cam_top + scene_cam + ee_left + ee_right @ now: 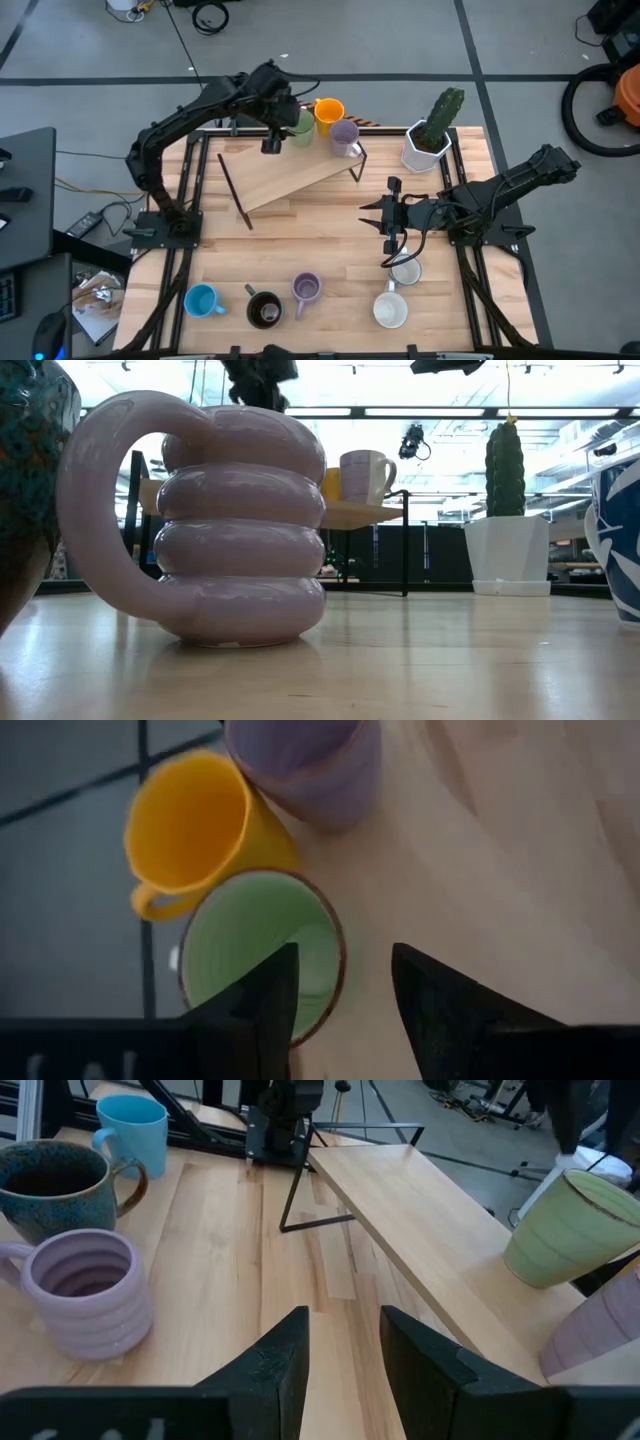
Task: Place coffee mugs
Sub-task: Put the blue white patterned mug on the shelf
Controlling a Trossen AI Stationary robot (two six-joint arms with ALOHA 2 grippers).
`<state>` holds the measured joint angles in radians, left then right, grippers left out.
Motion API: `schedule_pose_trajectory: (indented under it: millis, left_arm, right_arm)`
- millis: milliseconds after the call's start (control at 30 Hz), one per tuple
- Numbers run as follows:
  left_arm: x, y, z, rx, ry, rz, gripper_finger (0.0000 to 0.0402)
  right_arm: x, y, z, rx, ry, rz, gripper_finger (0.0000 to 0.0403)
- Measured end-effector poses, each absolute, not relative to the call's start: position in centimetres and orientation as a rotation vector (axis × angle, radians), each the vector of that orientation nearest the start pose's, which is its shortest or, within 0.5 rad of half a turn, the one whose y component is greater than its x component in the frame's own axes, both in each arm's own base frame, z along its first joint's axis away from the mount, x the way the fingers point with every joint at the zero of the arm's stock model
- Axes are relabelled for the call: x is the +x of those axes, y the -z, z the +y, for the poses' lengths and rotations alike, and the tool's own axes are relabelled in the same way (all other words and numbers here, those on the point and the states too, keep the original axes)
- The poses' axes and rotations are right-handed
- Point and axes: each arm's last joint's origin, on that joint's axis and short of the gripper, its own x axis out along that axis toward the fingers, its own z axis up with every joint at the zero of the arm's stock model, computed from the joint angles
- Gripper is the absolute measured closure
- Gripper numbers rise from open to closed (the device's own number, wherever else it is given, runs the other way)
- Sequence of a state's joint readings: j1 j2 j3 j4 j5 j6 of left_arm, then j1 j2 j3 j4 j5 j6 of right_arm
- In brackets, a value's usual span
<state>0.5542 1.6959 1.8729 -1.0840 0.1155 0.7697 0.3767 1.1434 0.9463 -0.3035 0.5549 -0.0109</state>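
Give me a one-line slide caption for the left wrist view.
Left end effector, open, straddling the green mug's rim beside orange mug and lilac mug on the shelf.

Up on the raised wooden shelf, three ceramic mugs stand upright in a tight cluster — the pale green mug (301, 125), the orange handled mug (329, 112) and a lilac mug (344, 136). Along the near table edge: the light blue mug (203, 300), dark brown speckled mug (264, 309), ribbed lilac mug (306, 288) — then two white mugs (391, 310), upright, close together.

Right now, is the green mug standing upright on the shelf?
Upright. The green mug shows its round open mouth to the left wrist view, beside the orange mug, standing on the wooden shelf.
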Motion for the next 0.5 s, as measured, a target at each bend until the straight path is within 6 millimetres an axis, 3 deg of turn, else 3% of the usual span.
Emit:
schedule_pose_trajectory:
  millis: [200,500]
  left_arm:
    - [29.1,-40.9,13.3,0.315,-0.032,0.914,0.0239]
    - [29.3,-39.0,6.2,0.177,0.147,1.047,0.0268]
  right_arm:
    - [23.2,-31.0,7.6,-0.234,0.156,0.455,0.0273]
    - [22.9,-30.4,7.7,-0.206,0.071,0.519,0.0273]
